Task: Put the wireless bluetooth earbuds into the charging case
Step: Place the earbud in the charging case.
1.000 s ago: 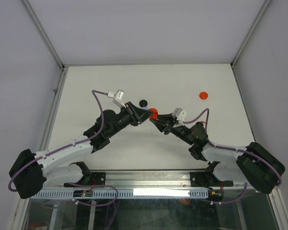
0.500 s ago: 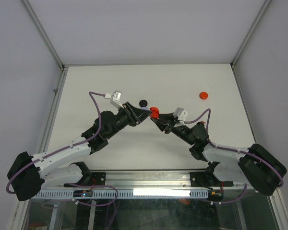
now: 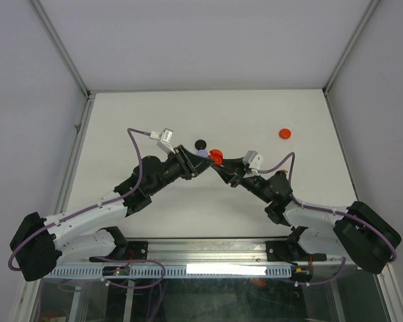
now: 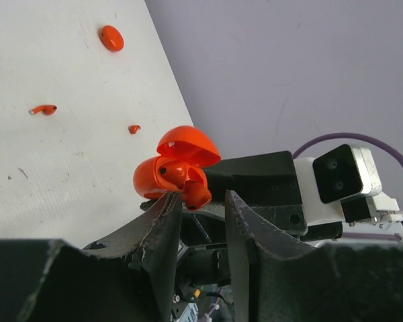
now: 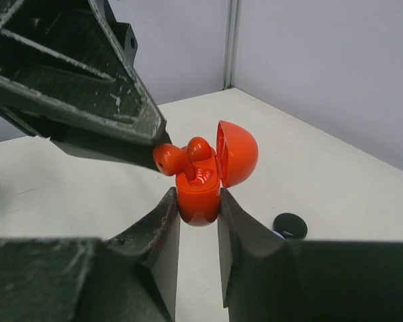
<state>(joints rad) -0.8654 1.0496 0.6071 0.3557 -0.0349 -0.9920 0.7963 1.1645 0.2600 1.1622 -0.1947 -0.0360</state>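
— Anything moved? 
— Barely; left gripper is open around the stem of a red earbud at the case mouth

— And the open charging case? 
— Clamped in right gripper, directly under the stem

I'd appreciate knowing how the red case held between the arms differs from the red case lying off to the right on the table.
The held red charging case is lifted off the table, clamped in the right gripper; the far red case lies free on the table. The held case's lid stands open with an earbud at its mouth; the far case looks closed, a low round disc. Both are the same orange-red.
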